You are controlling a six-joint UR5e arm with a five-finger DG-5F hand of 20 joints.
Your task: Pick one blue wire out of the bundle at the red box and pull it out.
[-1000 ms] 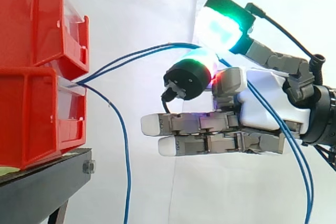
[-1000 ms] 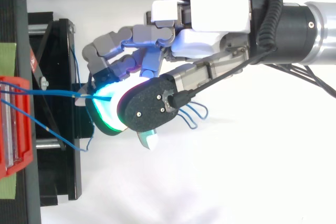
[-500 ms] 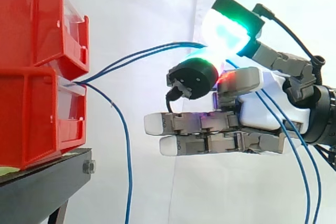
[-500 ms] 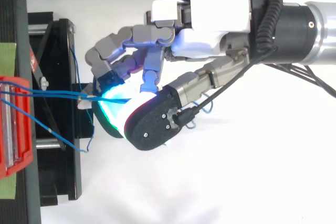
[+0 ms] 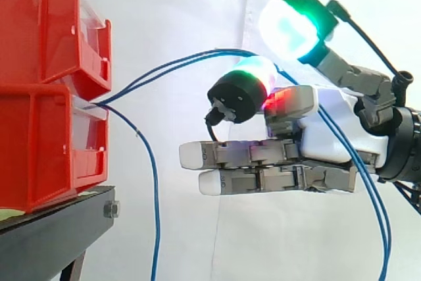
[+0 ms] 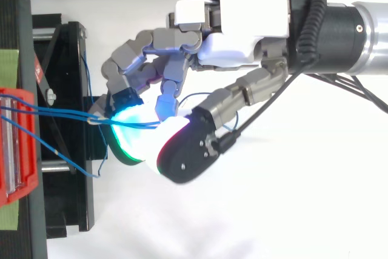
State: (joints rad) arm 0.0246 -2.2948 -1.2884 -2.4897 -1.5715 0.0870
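Note:
Several blue wires leave the gap between the stacked red bins at the left. Two of them arch up and rightward, cross the glowing pad of a curled finger and drop in front of the hand. A third wire hangs straight down beside the bins. The thumb's green-white pad is raised above the two wires, with a small gap to the finger below. The lower fingers stretch straight toward the bins. From above, the wires run nearly straight from the bin to between the glowing pads.
A black stand carries the bins, and its frame lies under the fingertips in the top view. The white curtain fills the background. The bins' front edge is a short gap left of the straight fingertips.
The thumb pad, pressed onto the curled finger half a second ago, has lifted off and swung sideways. The two wires now arch slightly higher. The palm has hardly moved.

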